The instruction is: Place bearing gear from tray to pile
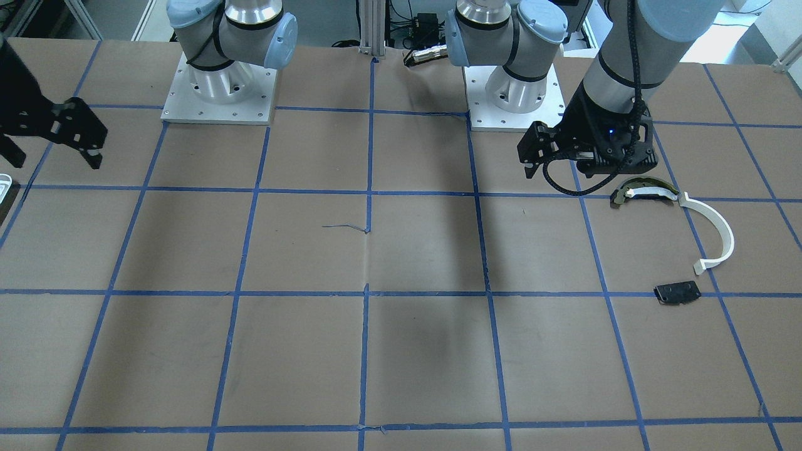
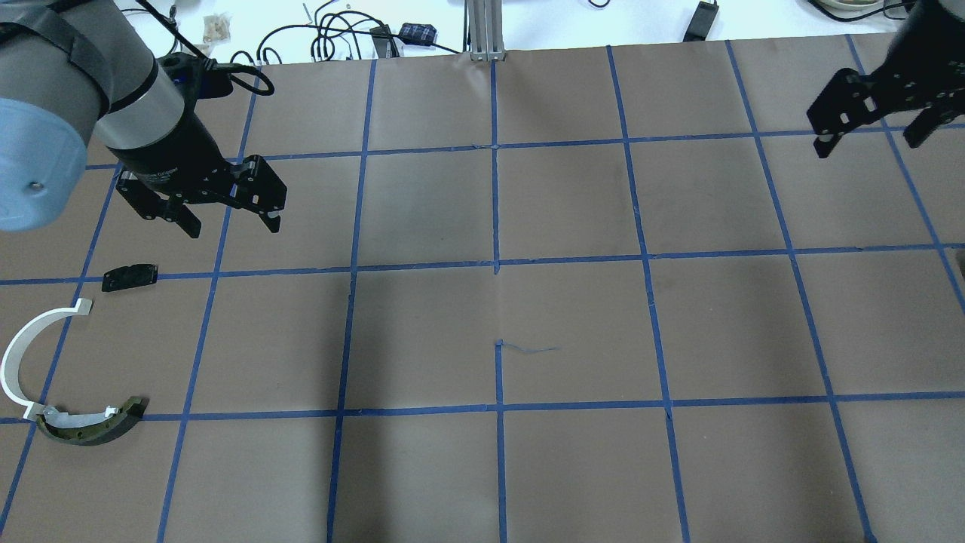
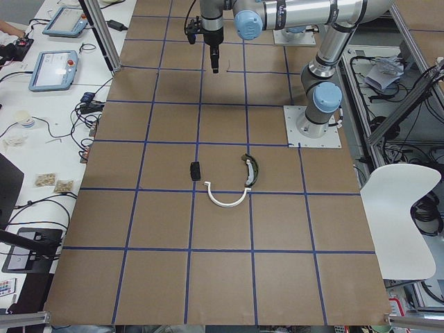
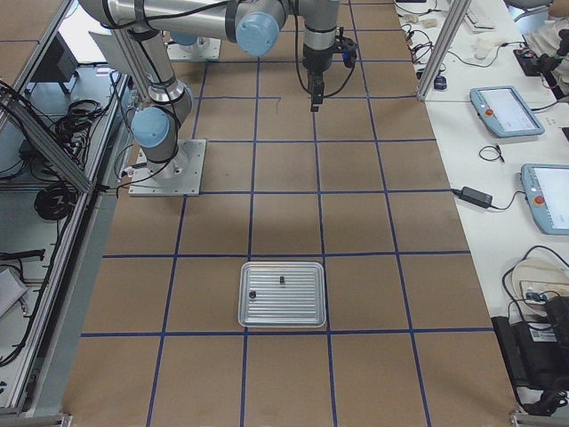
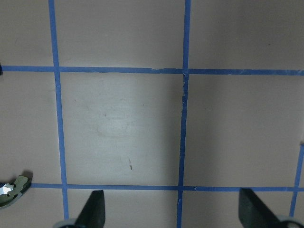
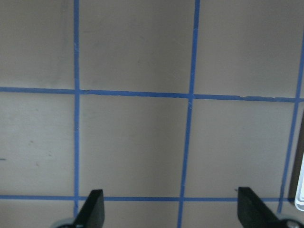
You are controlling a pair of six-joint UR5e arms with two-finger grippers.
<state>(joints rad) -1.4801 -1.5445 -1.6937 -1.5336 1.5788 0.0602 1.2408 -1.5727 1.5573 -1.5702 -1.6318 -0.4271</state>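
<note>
A silver tray [image 4: 245,313] lies at the table's right end and holds two small dark parts [image 4: 252,294], too small to tell which is the bearing gear. The pile lies at the left end: a white half-ring [image 2: 15,354], an olive curved piece [image 2: 90,430] and a black plate [image 2: 130,277]. My left gripper [image 2: 234,226] is open and empty, hanging above the table just beyond the pile. The olive piece's tip shows in the left wrist view [image 5: 12,190]. My right gripper [image 2: 867,145] is open and empty, raised near the tray, whose edge shows in the right wrist view [image 6: 300,199].
The brown table has a blue tape grid [image 2: 496,264]. Two arm bases [image 1: 219,94] stand on the robot's side. Cables and devices lie on a white bench [image 2: 339,38] past the far edge. The tray's corner shows in the front view [image 1: 3,185].
</note>
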